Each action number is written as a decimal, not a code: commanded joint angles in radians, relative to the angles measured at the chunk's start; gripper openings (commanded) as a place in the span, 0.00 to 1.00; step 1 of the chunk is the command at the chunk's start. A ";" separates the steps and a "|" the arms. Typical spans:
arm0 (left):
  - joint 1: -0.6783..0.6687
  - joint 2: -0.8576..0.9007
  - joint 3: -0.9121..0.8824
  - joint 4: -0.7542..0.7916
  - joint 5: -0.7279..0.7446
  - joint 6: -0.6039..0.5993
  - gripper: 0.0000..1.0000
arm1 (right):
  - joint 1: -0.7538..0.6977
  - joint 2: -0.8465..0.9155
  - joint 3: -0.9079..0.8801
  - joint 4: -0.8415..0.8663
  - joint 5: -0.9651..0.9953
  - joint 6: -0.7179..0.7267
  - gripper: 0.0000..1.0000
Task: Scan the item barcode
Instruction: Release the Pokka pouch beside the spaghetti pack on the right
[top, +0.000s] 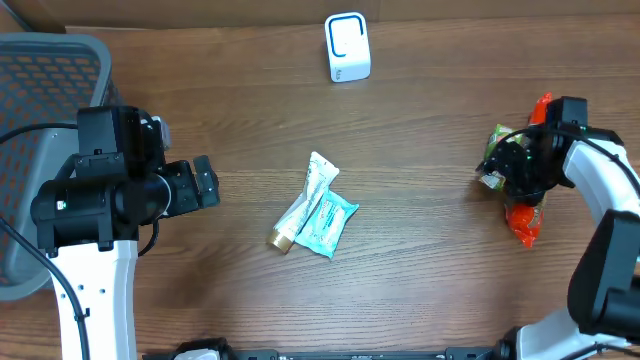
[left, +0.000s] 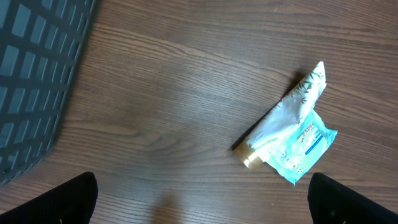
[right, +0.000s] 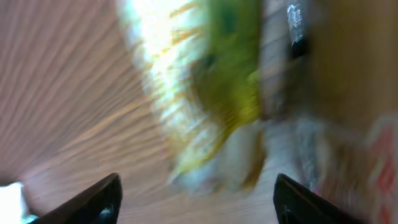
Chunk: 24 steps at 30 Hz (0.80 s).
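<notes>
A white scanner (top: 347, 47) with a blue outline stands at the table's far edge. A green and yellow packet (top: 495, 150) lies at the right, next to an orange-red packet (top: 524, 218). My right gripper (top: 510, 168) hovers over the green packet (right: 211, 93), which looks blurred just beyond the open jaws (right: 198, 202). Nothing is gripped between them. A white tube with a gold cap (top: 303, 205) lies mid-table, overlapping a teal packet (top: 328, 222). My left gripper (top: 212, 184) is open, well left of them. No barcode shows.
A grey mesh basket (top: 40, 90) fills the far left edge, seen also as basket (left: 31, 68) in the left wrist view. That view shows the tube (left: 283, 115) and teal packet (left: 308, 146) ahead to the right of my left gripper (left: 202, 202).
</notes>
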 joint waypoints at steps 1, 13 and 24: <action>0.003 0.000 0.010 0.003 0.004 -0.017 1.00 | 0.043 -0.146 0.092 -0.045 -0.047 -0.046 0.89; 0.003 0.000 0.010 0.003 0.004 -0.017 0.99 | 0.386 -0.289 0.071 -0.181 -0.074 0.024 1.00; 0.003 0.000 0.010 0.003 0.004 -0.017 1.00 | 0.805 -0.264 -0.237 0.322 0.005 0.515 0.80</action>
